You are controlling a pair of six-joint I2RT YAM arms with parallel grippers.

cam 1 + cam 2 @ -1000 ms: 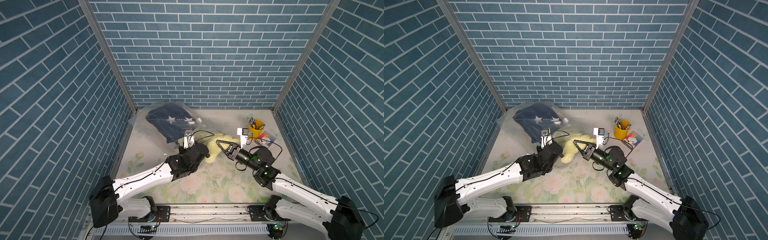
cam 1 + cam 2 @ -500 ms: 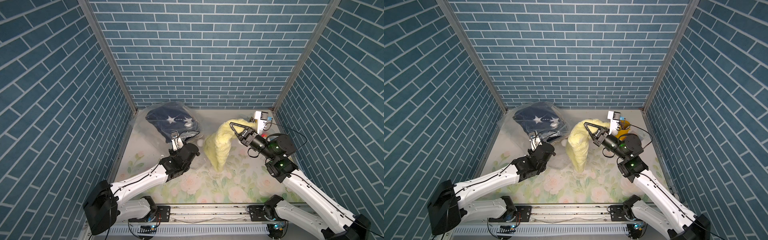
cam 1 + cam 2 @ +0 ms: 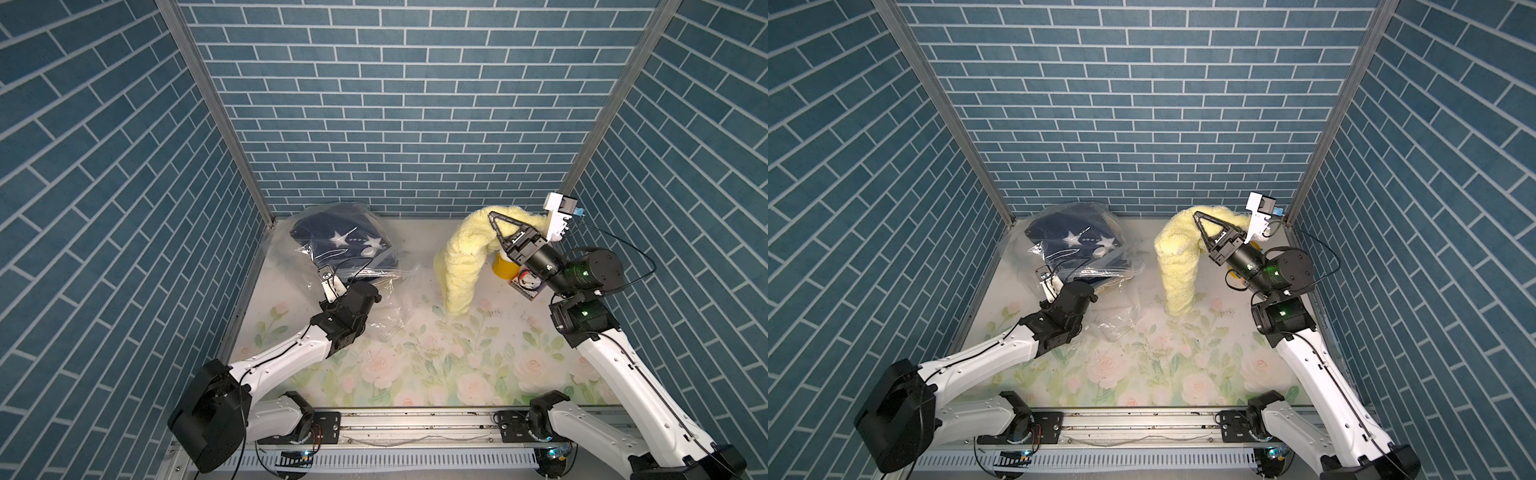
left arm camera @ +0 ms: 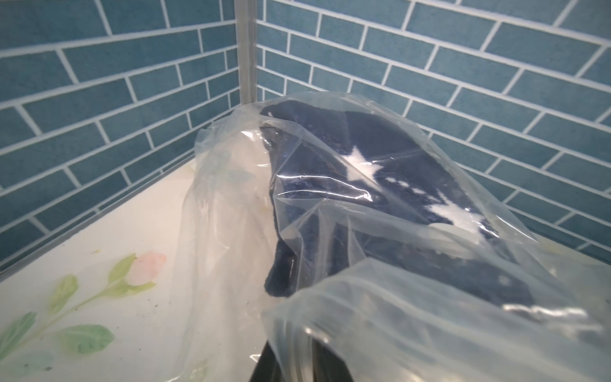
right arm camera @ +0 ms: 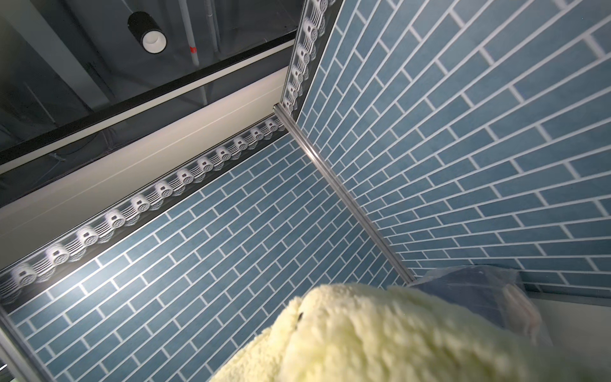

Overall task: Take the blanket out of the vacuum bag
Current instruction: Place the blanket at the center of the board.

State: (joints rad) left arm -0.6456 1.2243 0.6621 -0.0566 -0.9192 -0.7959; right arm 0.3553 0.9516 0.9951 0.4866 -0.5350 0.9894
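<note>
1. The right tool (image 3: 493,215) is clamped on the yellow blanket (image 3: 459,266), raised far right, its end hanging above the desk (image 3: 415,353).
2. The vacuum bag (image 3: 305,253) lies far left, navy blanket (image 3: 332,237) inside.
3. Plastic hides the left tool (image 4: 294,363); grip unclear.

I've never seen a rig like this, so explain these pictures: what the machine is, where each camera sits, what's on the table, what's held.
Two white-and-black robot arms work over a flowered table. Two pictures look down from overhead; two come from cameras on the wrists. In the far corner lies a clear vacuum bag with a dark blue starred blanket inside. The left tool seems to pinch the bag's edge. The right tool is shut on a fluffy yellow blanket, lifted, its lower end hanging above the table. A yellow cup stands nearby.
</note>
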